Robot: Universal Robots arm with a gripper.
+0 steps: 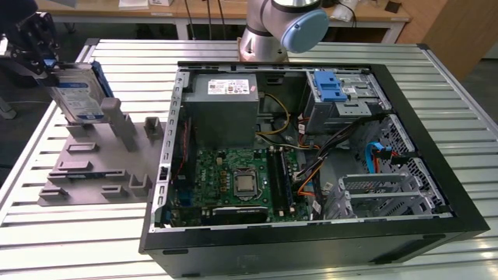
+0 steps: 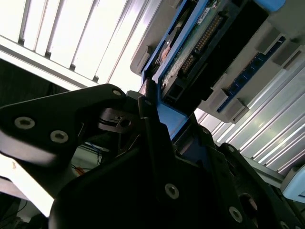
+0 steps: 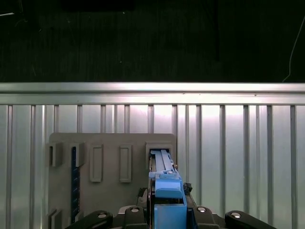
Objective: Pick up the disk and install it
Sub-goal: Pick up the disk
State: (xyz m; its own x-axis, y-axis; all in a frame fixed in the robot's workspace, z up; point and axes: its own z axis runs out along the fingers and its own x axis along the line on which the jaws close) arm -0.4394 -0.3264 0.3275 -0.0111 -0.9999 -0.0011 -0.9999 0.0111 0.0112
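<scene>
Blue plastic sits nearest the wrist: the carrier frame of the disk (image 3: 167, 191), clamped in the gripper (image 2: 171, 125), whose jaws are closed on the disk's upper end in both wrist views. In the exterior view the pair stands at about ten o'clock of the scene, the disk upright on its edge with the labelled face showing.

Just below it is the grey slotted holder (image 1: 93, 169). The disk's lower edge is at the holder's eleven o'clock corner. Whether that edge has cleared its slot I cannot tell.

The step in hand looks like drawing the disk out of the holder. Done well, the pull runs straight along the slot, with the disk vertical so the frame does not bind against the slot walls. The grip should be square across the frame, not on one corner, or the disk could swing as it comes free.

The ribbed metal bench (image 1: 78, 233) carries the holder. At three o'clock from the holder, well apart from the disk, lies the open computer case (image 1: 311, 245). Inside it the green board (image 1: 241, 175) is at seven o'clock and the grey power box (image 1: 225, 108) at eleven. Farthest in, at one o'clock, is the silver cage with a blue latch (image 1: 342, 93), with loose cables (image 1: 311, 140) just beside it.
</scene>
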